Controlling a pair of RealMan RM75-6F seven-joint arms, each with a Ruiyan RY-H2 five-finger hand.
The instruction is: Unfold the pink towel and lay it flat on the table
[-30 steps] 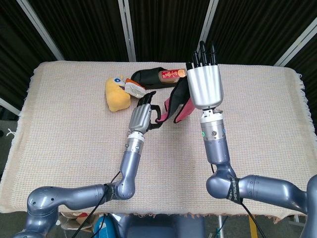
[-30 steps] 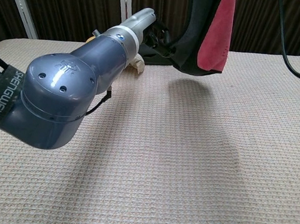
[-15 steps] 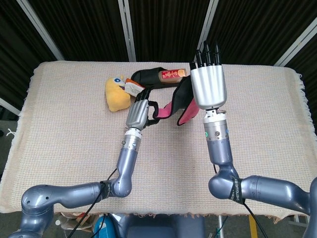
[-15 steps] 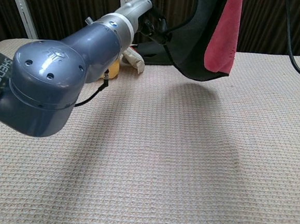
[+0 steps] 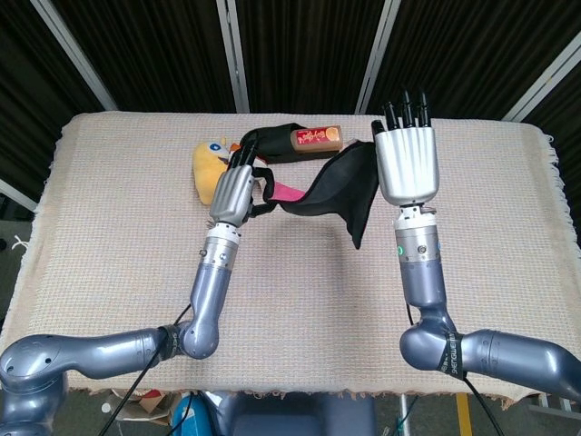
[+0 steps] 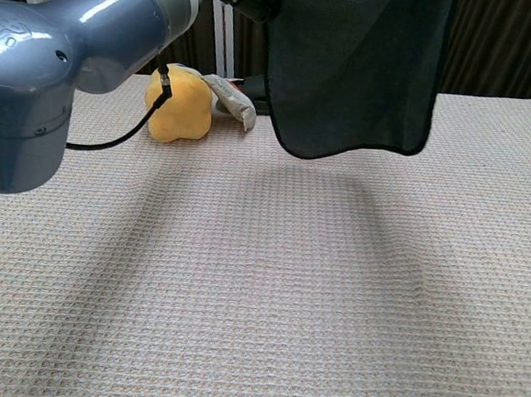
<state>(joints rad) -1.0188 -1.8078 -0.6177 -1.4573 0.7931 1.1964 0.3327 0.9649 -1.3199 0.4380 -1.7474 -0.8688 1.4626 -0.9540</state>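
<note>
Towel (image 5: pixel 331 186) hangs in the air between both hands, spread above the middle-far part of the table (image 5: pixel 118 227). From the head view it shows mostly its black side, with a strip of pink at its 9 o'clock end by the left hand (image 5: pixel 232 188). In the chest view it is a dark sheet (image 6: pixel 358 68) hanging down from the top edge, its rounded lower edge clear of the table, a shadow on the cloth beneath it.

The left hand grips the towel's 9 o'clock corner, thumb and one finger pinching the fabric. The right hand (image 5: pixel 408 163) is at the towel's 3 o'clock end, back of the hand toward the head camera and fingers pointing to 12 o'clock; the towel's edge runs behind it. Whether it actually pinches the fabric I cannot tell, since the palm side is hidden.

At 10 o'clock from the left hand, a yellow toy (image 5: pixel 207 165) lies on the table; the chest view shows it just behind the left arm's forearm (image 6: pixel 67 36). At 12 o'clock from the towel, a brown packet (image 5: pixel 315 137) lies on a black item (image 5: pixel 272 145), near the table's far edge.
</note>
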